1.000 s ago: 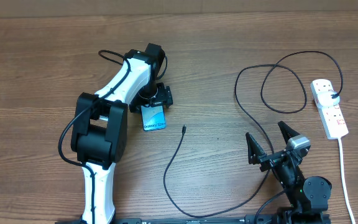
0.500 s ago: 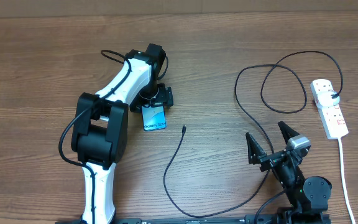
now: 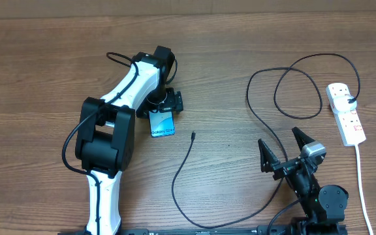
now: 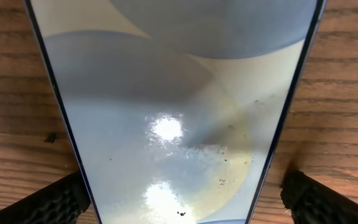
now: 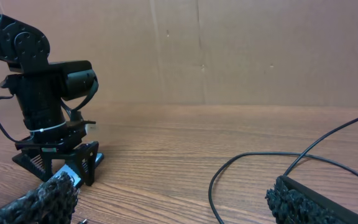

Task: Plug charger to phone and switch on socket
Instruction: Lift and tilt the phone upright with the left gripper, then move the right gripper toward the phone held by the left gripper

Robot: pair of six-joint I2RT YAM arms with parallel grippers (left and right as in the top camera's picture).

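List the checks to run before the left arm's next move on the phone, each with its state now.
1. Left claw straddling the phone: ok, the wrist view shows a finger on each long side.
2. Claw shut on the phone: not ok, a gap shows between one finger and the phone's edge.
3. Charger tip free, lying beside the phone: ok.
4. Right claw open and apart from the cable tip: ok.
5. Charger joined to the socket: ok, the black cable ends on it.
6. Socket switched on: cannot tell.
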